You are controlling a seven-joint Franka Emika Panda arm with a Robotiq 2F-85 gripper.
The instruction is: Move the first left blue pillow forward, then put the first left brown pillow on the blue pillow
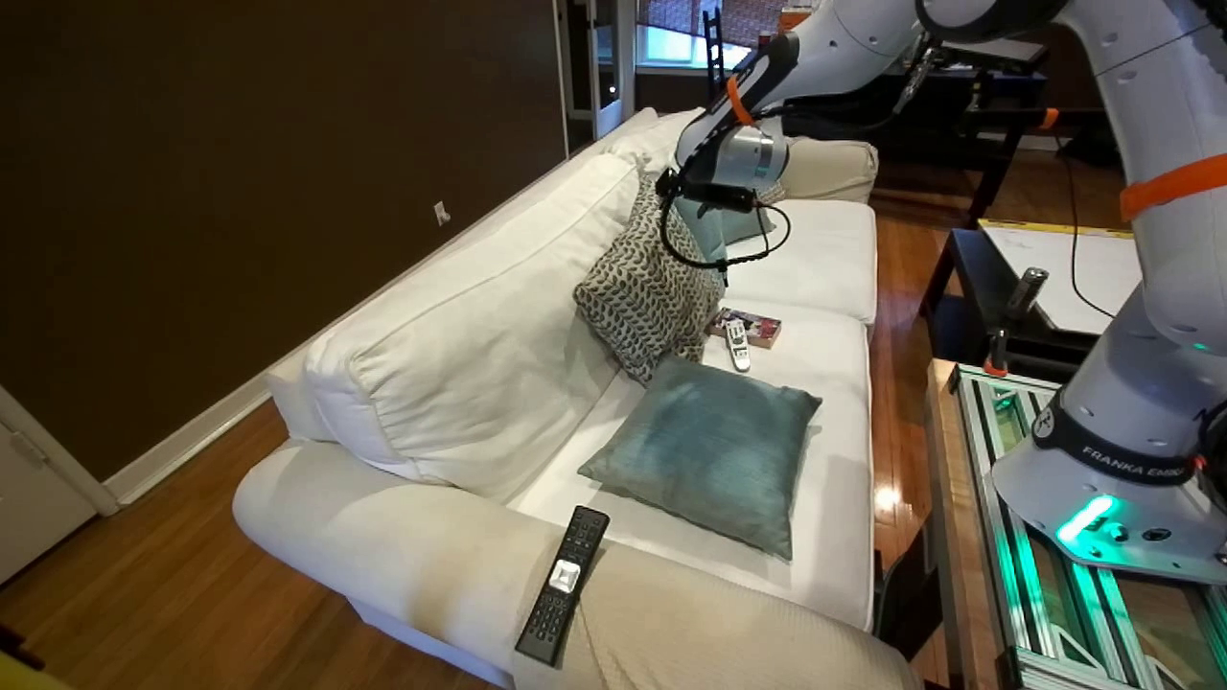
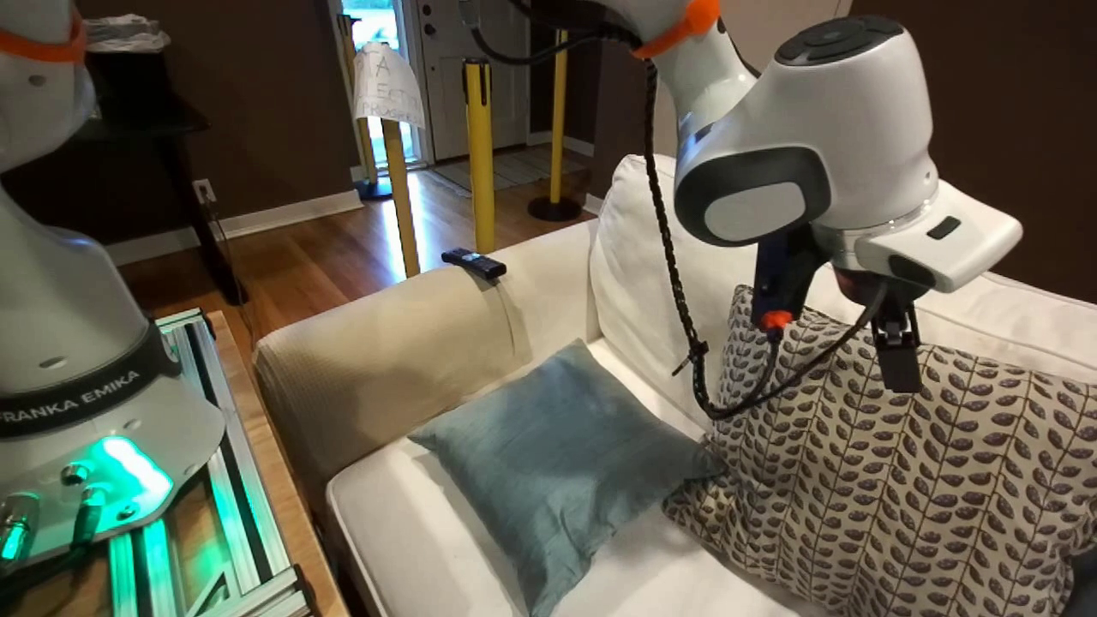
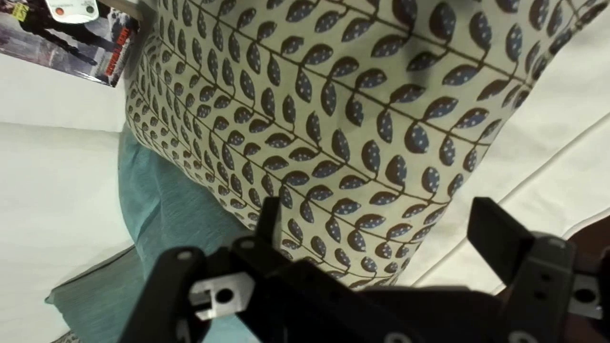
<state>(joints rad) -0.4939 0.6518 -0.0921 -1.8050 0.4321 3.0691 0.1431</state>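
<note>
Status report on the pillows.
Gripper open near brown pillow. Blue pillow flat on seat, brown one not yet on it. Possible snag: white remote near brown pillow.

"FRANKA EMIKA" on robot base [image 2: 94,433]; "TA", "LECT", "PROGR" on sign [image 2: 388,86].

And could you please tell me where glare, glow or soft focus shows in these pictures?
In both exterior views, a green glow on the rounded white robot base and bright glare on the glossy brown wooden floor; in the wrist view, near parts of the black two-fingered hand look soft, while the brown-and-white leaf-print fabric pillow looks sharper.
</note>
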